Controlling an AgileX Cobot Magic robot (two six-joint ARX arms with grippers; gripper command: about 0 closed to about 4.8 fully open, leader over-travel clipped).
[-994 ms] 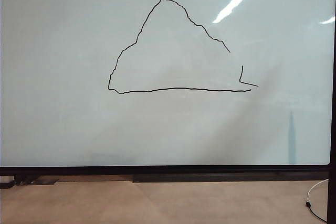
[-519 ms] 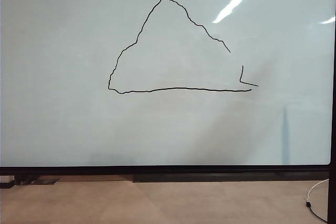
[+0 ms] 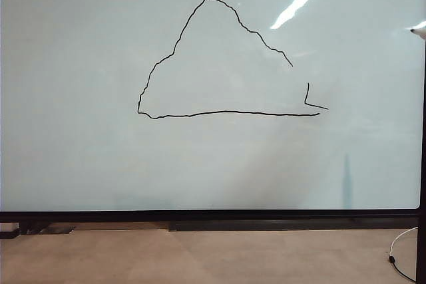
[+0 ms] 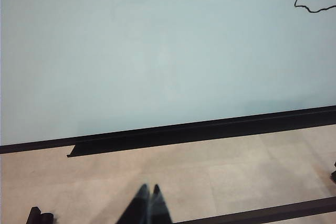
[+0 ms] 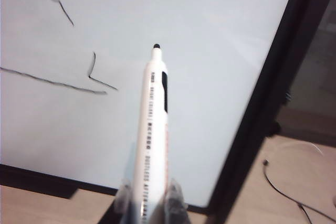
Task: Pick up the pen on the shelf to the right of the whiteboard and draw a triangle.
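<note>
Large glossy pale grey-white whiteboard (image 3: 80, 164) with a thin black frame is filling the exterior view. The wobbly thin black hand-drawn triangle (image 3: 206, 58) is sitting upper middle on it: peaked top, flat base, and a gap at the lower right corner where the right slope is stopping short and a small separate hook mark is sitting just right of it.

The right gripper (image 5: 148, 198) is clamping the slim white pen (image 5: 152, 140) with black printing on its barrel between its pale fingertips (image 5: 173, 195), dark tip pointing toward the board right of the hook mark and apart from the surface as far as I can judge. In the exterior view only the pen tip (image 3: 417, 30) is peeking in at the far right edge, near the black frame.

The left gripper (image 4: 147, 205) is hanging low at the left, jaws pressed together with nothing between them, pointing at the tan floor below the board's bottom rail.

Judgement: drawing looks basically finished but not closed; the pen is off to the right side.

Risks:
- tip brushing the board while travelling, which would be leaving a stray line beside the figure
- pen is held near its rear end only, so it could be pivoting or slipping in the fingers if it presses on anything
- tip or barrel knocking the black frame at the right edge
- shelf is not visible in any view, so placement there can't be checked from here
</note>
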